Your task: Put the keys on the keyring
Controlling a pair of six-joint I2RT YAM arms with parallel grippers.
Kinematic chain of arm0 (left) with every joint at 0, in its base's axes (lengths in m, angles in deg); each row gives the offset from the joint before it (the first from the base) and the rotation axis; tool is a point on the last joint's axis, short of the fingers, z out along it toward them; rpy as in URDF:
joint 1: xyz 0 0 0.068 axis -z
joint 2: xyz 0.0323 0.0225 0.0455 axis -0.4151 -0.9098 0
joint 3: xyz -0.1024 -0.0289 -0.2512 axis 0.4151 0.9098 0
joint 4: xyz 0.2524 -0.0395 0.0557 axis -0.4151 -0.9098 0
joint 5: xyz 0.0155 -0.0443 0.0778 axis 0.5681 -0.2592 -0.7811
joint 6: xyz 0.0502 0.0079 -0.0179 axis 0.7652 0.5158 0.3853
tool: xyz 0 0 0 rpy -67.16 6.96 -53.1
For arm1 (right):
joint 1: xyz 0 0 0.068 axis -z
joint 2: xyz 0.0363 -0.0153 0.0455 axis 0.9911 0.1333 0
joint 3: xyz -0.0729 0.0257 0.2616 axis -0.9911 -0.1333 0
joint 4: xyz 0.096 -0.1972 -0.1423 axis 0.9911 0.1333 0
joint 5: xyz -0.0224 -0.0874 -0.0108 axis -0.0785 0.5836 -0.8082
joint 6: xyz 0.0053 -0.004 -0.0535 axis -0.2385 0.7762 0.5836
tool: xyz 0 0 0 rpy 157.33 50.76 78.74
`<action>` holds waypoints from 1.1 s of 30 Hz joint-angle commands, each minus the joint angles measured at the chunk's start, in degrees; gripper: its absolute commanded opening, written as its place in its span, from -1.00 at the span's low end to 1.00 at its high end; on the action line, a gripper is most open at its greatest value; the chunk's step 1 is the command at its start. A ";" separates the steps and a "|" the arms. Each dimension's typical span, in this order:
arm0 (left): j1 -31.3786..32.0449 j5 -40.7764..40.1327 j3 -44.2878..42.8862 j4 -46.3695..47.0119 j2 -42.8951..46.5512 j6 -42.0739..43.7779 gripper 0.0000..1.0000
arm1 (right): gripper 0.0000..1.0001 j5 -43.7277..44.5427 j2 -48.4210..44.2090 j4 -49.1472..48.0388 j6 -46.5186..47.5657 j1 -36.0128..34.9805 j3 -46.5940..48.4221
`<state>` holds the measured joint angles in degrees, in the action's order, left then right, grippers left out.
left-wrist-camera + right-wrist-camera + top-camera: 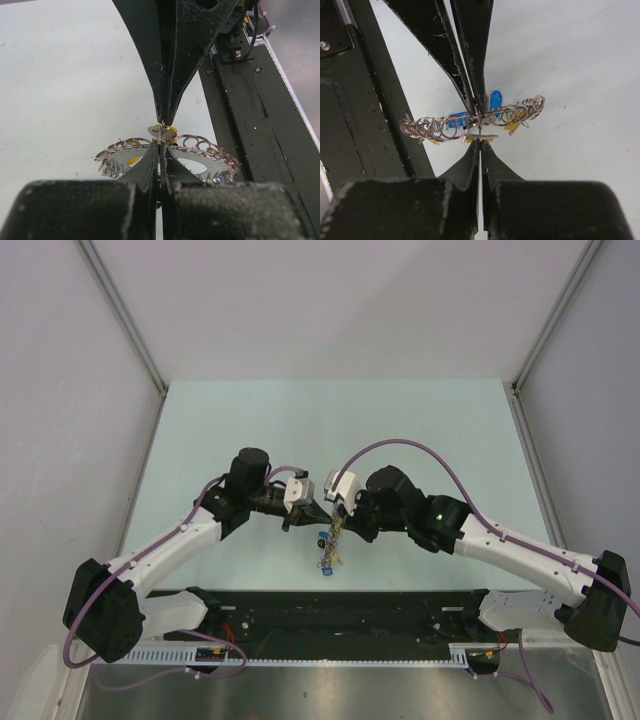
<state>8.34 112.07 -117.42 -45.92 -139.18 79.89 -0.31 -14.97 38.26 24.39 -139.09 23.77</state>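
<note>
The keyring (329,546) is held in the air between my two grippers and hangs edge-on over the table. It is a grey ring fringed with many small split rings (200,145) and keys. My left gripper (161,146) is shut on the keyring's edge. My right gripper (480,143) is shut on a small yellow-headed key (481,136), held against the ring (440,127). In the left wrist view the same key (165,131) sits at the tip of the right fingers (167,75). A blue-headed key (495,98) hangs on the far side. The gripper tips nearly touch (326,520).
The black base rail (350,610) runs along the near table edge just below the grippers. It also shows in the left wrist view (260,115) and the right wrist view (365,115). The pale green table top (330,430) stretches beyond, between grey walls.
</note>
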 commanded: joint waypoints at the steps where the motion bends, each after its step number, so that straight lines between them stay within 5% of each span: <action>1: 0.80 2.66 -2.33 0.48 0.38 2.47 -0.99 | -1.00 -0.58 -0.49 -1.63 -0.58 0.24 2.71; 33: 4.75 3.27 -4.44 -4.88 -2.25 4.32 -0.99 | -1.00 -3.74 -0.84 -3.21 -1.11 0.24 2.71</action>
<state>11.49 112.01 -118.77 -50.14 -141.14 82.28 -3.43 -14.97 40.82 23.97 -138.96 23.77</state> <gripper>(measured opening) 0.008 0.009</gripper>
